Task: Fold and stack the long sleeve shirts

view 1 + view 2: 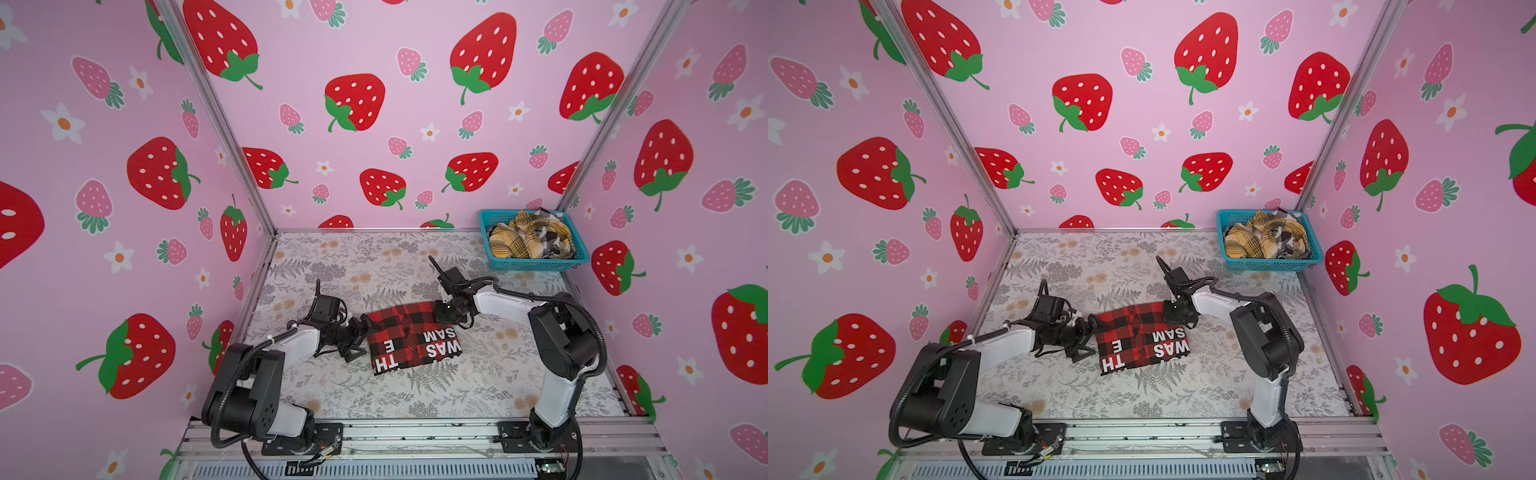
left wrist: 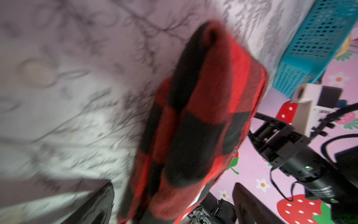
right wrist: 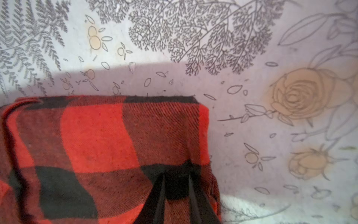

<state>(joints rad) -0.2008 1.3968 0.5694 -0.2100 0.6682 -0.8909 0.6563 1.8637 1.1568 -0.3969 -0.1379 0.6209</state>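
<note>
Red check shirt folded mid-desk, a claw at each end!

In both top views the red-and-black shirt (image 1: pixel 411 336) (image 1: pixel 1142 336) lies folded at the middle of the desk (image 1: pixel 353 266), lettering up. My left claw (image 1: pixel 360 338) is at its left edge and my right claw (image 1: pixel 442 313) at its far right corner. The yellow plaid shirt (image 1: pixel 523 237) is heaped in the teal basket (image 1: pixel 536 264) in the desk's far right corner. Left wrist view, blurry: my left claw (image 2: pixel 172 194) gapes wide, its fingers (image 2: pixel 96 205) either side of the shirt's edge, gripping nothing. Right wrist view: my right claw (image 3: pixel 177 186) is pinched nearly closed on the shirt's edge.
</note>
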